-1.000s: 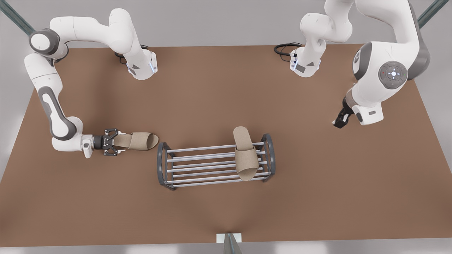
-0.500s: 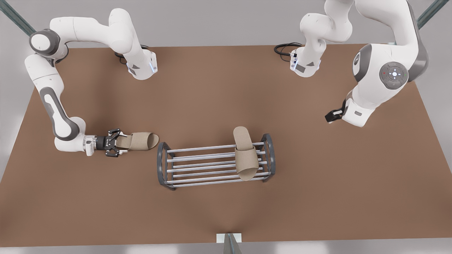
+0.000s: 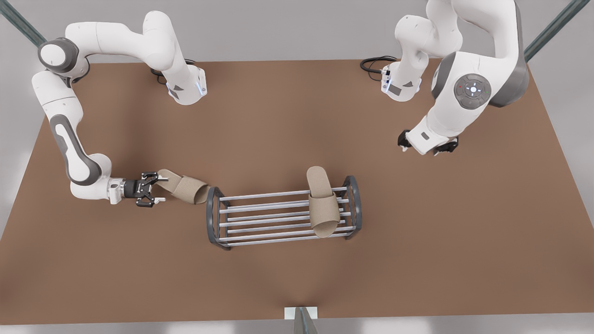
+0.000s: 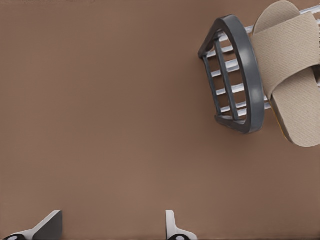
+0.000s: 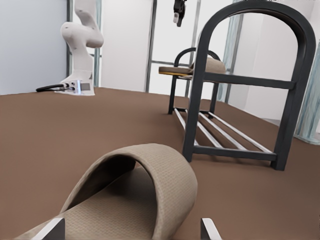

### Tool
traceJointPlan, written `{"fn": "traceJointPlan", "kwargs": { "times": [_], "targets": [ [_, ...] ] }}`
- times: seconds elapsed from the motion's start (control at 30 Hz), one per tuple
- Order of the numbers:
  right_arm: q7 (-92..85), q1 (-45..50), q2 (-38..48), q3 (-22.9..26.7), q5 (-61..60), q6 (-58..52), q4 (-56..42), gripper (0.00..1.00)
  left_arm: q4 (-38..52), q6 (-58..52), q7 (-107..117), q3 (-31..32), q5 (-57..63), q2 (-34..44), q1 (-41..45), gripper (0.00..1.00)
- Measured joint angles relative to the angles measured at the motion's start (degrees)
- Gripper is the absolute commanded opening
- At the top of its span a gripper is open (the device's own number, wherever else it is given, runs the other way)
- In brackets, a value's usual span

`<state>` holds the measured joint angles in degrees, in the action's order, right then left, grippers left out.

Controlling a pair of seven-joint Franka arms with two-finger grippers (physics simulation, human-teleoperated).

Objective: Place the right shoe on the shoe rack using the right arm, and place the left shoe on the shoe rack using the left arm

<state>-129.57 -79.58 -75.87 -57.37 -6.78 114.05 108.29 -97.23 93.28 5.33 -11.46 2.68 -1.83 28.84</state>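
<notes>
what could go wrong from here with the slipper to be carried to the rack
1. The right gripper, at the front view's left, is open at the heel of the slipper, which lies at an angle on the table; it may slip or twist.
2. Its toe is right by the shoe rack's end frame and might snag or shove the rack.
3. A shove could dislodge the overhanging slipper on the rack.
The left gripper waits open above.

I'm seeing a brown table [image 3: 278,120] lying under it all — a black cable [image 3: 373,62] curling at its far edge.
</notes>
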Motion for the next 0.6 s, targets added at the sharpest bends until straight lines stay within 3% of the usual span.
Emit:
{"fn": "traceJointPlan", "kwargs": {
  "times": [0.6],
  "targets": [
    [-0.2,2.96,0.02,-0.04,-3.41,2.39,0.63,1.0,-0.01,-0.23,-8.66,-0.03,-0.08,-0.06,-7.26,1.0]
  ]
}}
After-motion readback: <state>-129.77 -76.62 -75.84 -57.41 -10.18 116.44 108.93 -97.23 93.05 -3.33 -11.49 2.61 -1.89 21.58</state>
